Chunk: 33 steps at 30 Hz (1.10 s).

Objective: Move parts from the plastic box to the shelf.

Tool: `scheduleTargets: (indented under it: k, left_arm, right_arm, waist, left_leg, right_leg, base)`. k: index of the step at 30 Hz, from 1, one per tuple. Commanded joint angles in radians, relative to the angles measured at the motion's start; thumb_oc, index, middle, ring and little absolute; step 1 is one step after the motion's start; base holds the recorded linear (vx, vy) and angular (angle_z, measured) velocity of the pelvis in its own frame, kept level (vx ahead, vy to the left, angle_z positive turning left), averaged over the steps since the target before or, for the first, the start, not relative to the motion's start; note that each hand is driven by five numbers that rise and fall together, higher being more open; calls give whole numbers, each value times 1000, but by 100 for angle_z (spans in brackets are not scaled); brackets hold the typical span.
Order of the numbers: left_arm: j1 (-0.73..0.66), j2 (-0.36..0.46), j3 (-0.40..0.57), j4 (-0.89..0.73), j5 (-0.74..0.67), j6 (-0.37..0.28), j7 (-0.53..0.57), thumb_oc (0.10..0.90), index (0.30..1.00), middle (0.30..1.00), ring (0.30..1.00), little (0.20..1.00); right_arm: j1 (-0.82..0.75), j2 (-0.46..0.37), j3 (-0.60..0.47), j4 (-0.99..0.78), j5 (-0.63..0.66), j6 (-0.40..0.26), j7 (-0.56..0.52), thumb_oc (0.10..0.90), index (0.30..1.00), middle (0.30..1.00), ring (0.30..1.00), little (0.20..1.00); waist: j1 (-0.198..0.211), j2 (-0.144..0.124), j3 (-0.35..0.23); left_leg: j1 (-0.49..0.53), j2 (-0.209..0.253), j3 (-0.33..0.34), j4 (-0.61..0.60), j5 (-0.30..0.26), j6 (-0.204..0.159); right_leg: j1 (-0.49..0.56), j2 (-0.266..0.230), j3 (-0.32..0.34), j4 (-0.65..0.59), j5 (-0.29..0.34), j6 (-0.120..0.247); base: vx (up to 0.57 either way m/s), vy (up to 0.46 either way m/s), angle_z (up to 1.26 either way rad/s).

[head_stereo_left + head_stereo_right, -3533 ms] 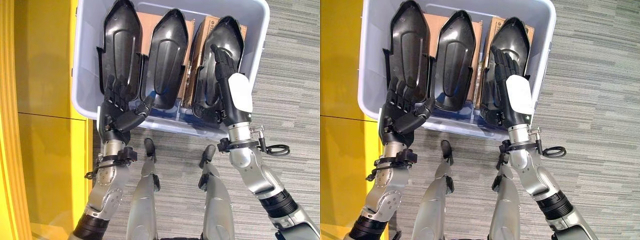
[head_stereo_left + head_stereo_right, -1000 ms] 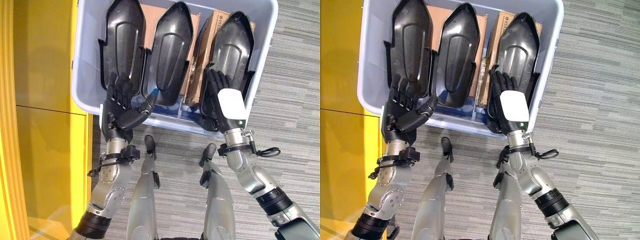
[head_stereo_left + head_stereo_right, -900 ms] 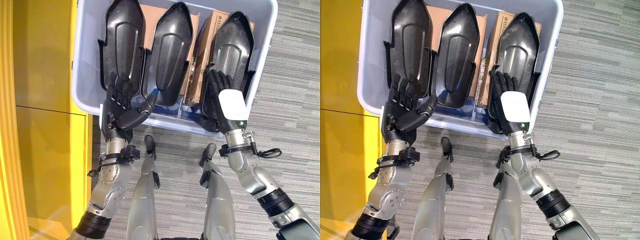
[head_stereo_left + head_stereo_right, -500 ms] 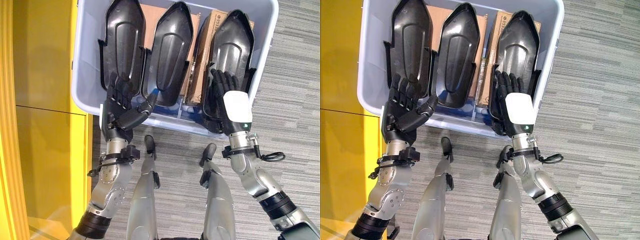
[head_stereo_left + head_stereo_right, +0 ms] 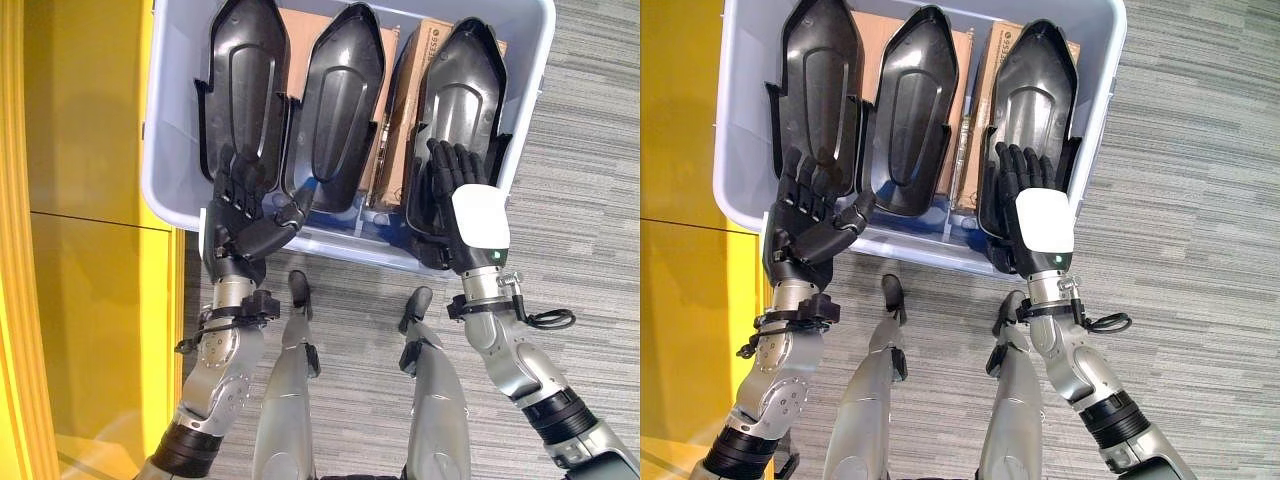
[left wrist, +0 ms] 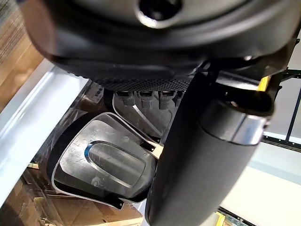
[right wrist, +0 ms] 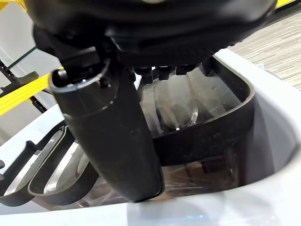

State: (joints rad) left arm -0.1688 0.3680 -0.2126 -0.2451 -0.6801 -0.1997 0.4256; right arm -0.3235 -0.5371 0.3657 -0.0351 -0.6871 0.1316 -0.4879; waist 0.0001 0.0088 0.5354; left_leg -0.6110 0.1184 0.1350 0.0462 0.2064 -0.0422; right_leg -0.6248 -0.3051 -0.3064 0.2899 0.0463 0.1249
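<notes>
Basically all the risk is inside the plastic box [image 5: 170, 120], which sits well above the grey floor [image 5: 590, 200] with a yellow panel [image 5: 90, 200] just beside its left wall.

Three black moulded parts stand side by side in the box, tips toward its far wall, leaning on cardboard cartons [image 5: 405, 110] behind them. None is out of the box. The shelf: can't place it from these views.

- Left part [image 5: 245, 90]: left robot hand [image 5: 240, 215] is at its near end, fingers laid up the face, thumb angled toward the middle part [image 5: 340, 100]. Fingers look mostly straight, no closed grip that I can see. Left wrist view shows the part's glossy inner face past the thumb.
- Right part [image 5: 1030, 110]: right robot hand [image 5: 1035, 215] with its white cover lies flat on the near end, fingers extended, nothing enclosed. Right wrist view agrees.

What could go wrong, my read:
- Parts are smooth and curved; a lift without a closed wrap likely slips.
- The left and middle parts sit touching or nearly so, side flanges close together. Pulling the left one may snag and drag the middle one.
- Right part is tight against the box's right wall; it could catch the rim and tip or shift the box.
- Cartons may topple once the parts leave.
</notes>
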Motion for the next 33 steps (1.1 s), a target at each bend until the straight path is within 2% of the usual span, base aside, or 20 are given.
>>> scheduleTargets:
  k: [1,17,30,33]
  left_arm:
    - [-6,18,31,-135,79,-103,-12,900,1000,1000,1000,1000]
    - [-9,9,19,-117,64,-109,-18,900,1000,1000,1000,1000]
    - [-27,1,-15,-87,32,-117,-39,900,1000,1000,1000,1000]
    - [-20,1,-22,-81,26,-123,-41,900,1000,1000,1000,1000]
  right_arm:
    - [-7,-21,-44,-101,-47,-31,-63,900,1000,1000,1000,1000]
    - [-67,1,18,48,-42,-1,-51,900,1000,1000,1000,1000]
    - [-230,64,100,327,10,43,-65,900,1000,1000,1000,1000]
    - [-239,75,111,366,20,48,-68,900,1000,1000,1000,1000]
  waist:
    - [-6,-31,-15]
    - [8,-20,-15]
    - [32,3,-15]
    - [36,9,-15]
  left_leg:
    - [34,0,30,123,-179,-23]
    - [21,-1,24,125,-176,-21]
    - [-10,-5,13,138,-176,-17]
    - [-5,-5,0,158,-206,-23]
  right_leg:
    - [63,13,79,-50,-21,34]
    - [55,11,75,-44,-22,31]
    - [24,7,74,-27,-24,25]
    - [25,6,88,-1,-52,31]
  base:
    - [0,0,0]
    - [0,0,0]
    - [-2,-2,0]
    - [29,-5,3]
